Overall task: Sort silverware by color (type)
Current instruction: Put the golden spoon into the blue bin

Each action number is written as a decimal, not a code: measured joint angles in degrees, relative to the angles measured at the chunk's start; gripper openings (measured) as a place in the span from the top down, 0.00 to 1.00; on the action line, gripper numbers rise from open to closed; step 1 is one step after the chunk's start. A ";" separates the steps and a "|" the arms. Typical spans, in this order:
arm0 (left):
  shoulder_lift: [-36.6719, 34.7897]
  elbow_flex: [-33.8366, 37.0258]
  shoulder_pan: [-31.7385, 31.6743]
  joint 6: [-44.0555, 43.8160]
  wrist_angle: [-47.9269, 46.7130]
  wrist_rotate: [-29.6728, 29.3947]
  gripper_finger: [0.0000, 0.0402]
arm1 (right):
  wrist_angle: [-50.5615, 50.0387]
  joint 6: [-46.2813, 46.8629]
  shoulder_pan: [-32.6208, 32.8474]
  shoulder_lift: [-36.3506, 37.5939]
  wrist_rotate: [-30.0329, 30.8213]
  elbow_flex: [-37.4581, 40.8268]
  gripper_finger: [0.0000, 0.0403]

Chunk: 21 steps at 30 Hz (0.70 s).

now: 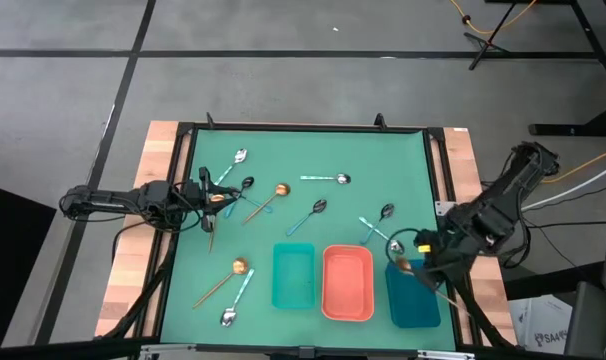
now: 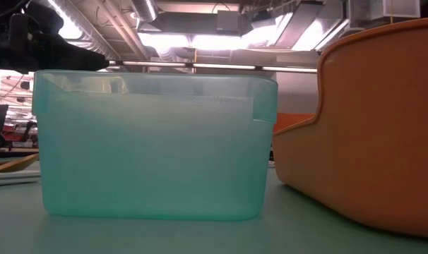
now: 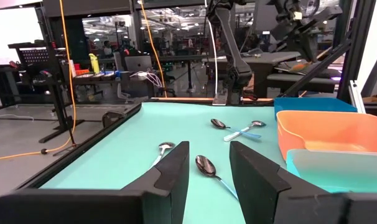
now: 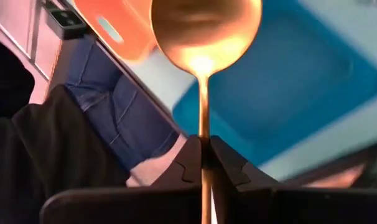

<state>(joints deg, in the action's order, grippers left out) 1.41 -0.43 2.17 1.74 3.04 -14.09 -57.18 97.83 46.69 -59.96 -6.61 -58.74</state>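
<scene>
Several slim spoons lie scattered on the green mat. My left gripper (image 1: 217,194) is open at the mat's left side and points right. Its fingers are empty, high above the mat, with a dark spoon (image 3: 206,165) lying on the mat beyond them; a silver spoon (image 3: 165,147) lies beside that one. A brown spoon handle (image 1: 211,235) shows just near of this gripper. My right gripper (image 1: 415,262) is shut on a gold spoon (image 4: 204,25) above the dark-blue tray (image 1: 413,298). My right gripper pinches the gold spoon's thin handle (image 4: 203,124) between its two fingertips (image 4: 187,163). The fingers lie along the handle, which runs on back between them. The bowl (image 1: 403,266) sticks out ahead of the fingers. The spoon is lifted clear over the dark-blue tray (image 4: 300,93).
Three trays stand in a row at the near edge: teal (image 1: 293,275), coral (image 1: 348,283), dark blue. Other spoons: gold (image 1: 280,190), silver (image 1: 328,178), dark (image 1: 316,210), dark (image 1: 386,212), gold (image 1: 238,267), silver (image 1: 231,312). A person's jeans (image 4: 107,106) show beyond the table.
</scene>
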 joint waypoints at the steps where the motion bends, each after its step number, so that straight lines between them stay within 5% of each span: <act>1: 0.00 0.01 0.00 0.00 0.00 0.00 0.73 | -0.01 2.56 0.93 -0.20 -0.75 0.00 1.00; 9: 0.00 0.00 -0.01 0.00 0.00 -0.02 0.73 | 0.01 12.75 6.01 -3.84 -3.08 0.00 1.00; 21: 0.00 -0.01 0.01 0.00 -0.01 -0.02 0.73 | -0.61 11.23 6.22 -11.79 -3.04 0.02 1.00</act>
<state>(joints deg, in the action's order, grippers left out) 1.41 -0.44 2.17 1.74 3.03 -14.11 -57.79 109.06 52.90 -71.75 -9.65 -58.72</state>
